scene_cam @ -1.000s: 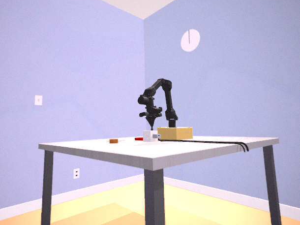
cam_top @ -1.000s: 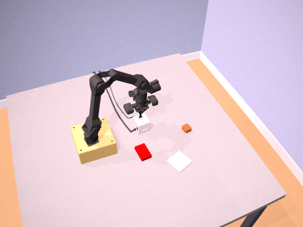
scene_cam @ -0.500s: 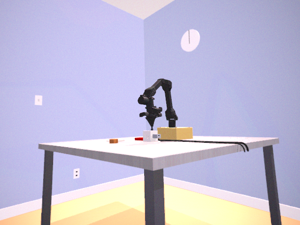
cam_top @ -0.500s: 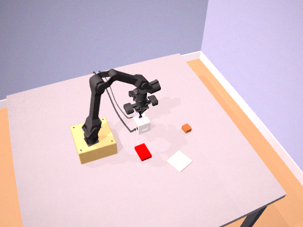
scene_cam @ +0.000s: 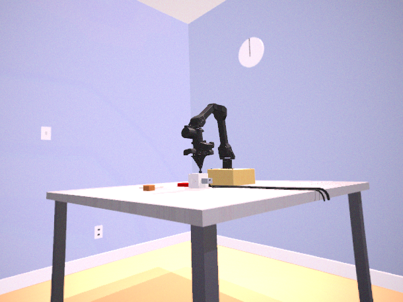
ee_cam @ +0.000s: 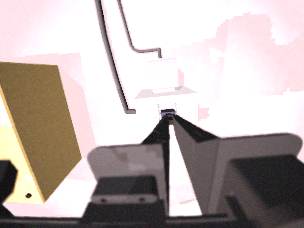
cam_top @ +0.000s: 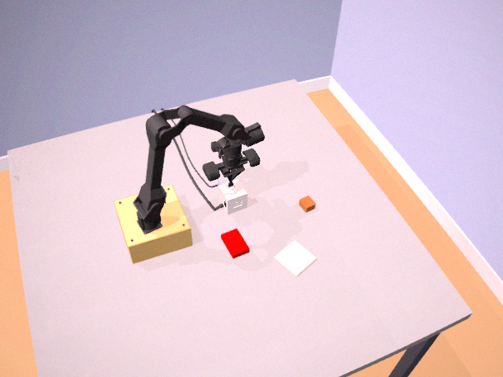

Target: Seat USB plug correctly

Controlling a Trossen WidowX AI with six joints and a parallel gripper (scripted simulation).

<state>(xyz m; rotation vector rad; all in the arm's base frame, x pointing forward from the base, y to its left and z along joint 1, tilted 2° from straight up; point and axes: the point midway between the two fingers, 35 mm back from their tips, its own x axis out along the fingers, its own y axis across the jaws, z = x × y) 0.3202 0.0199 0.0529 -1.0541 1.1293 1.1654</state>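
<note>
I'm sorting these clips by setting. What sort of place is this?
Probably a plain indoor room arranged as a robot workbench: a grey-legged table stands in a corner, with a round wall clock and wall outlets on blue walls.

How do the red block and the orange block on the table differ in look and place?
The red block is a flat, oblong slab, bright red; the orange block is a smaller, stubbier, nearly cubic piece, dull orange. The red block lies between the arm's tan base box and the white flat tile; the orange block lies farther from that base box. Both rest on the table, apart from the power cube, untouched.
</note>
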